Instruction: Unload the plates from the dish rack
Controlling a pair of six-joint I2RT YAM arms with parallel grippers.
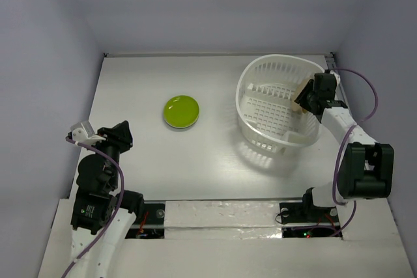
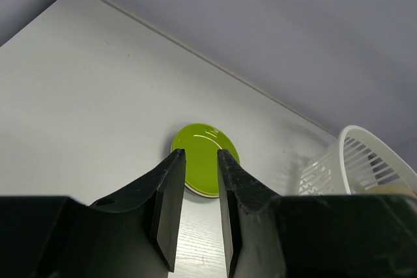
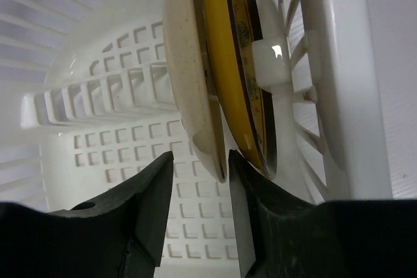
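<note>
The white dish rack [image 1: 277, 105] stands at the right of the table. A beige plate [image 3: 189, 63] and an orange-yellow patterned plate [image 3: 236, 63] stand on edge against its right wall. My right gripper [image 3: 199, 161] is open inside the rack. Its jaws straddle the beige plate's edge, which lies close to the right finger, with a gap to the left one. In the top view this gripper [image 1: 307, 103] sits at the rack's right rim, by the beige plate [image 1: 300, 91]. A lime green plate [image 1: 182, 111] lies flat on the table. My left gripper [image 2: 201, 155] is open and empty, short of the green plate [image 2: 208, 151].
The rack's grid floor [image 3: 130, 161] and slatted right wall [image 3: 332, 96] close in around my right fingers. The rack also shows in the left wrist view [image 2: 365, 161], at far right. Grey walls enclose the table on three sides. My left gripper [image 1: 124, 135] hovers near the table's left edge.
</note>
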